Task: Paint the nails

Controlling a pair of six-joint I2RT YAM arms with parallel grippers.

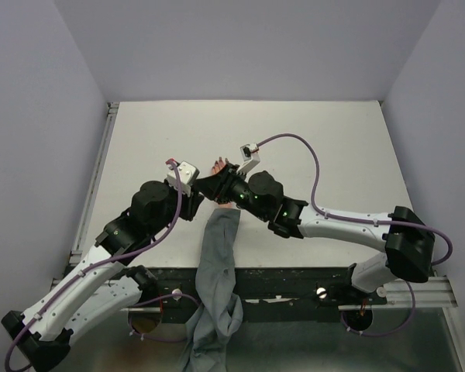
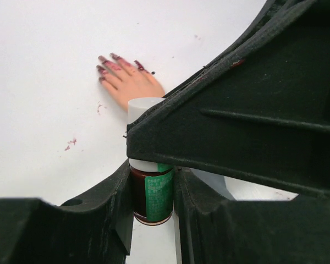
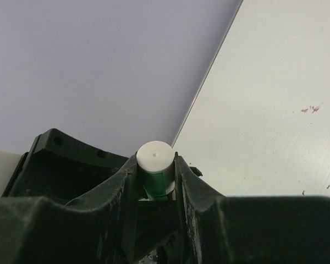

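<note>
Already the tiny dark red-purple nails (image 2: pixel 113 61) of the small peach-coloured mannequin hand (image 2: pixel 133 85) carry polish, though it is patchy and smeared over the fingertips, with flecks on the white surface (image 2: pixel 44 110). They lie just beyond the small dark-red glass polish bottle (image 2: pixel 153 192) with its green label. On that bottle's body the left end effector (image 2: pixel 152 206) is clamped, while the right end effector (image 3: pixel 155 165) grips its white cap (image 3: pixel 155 155). A tidier coat probably remains to be done.

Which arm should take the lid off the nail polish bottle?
Right, I think. The right gripper is shut on the white cap, so it can twist and lift it. The left gripper clamps the bottle underneath and looks better kept there to steady it.
</note>
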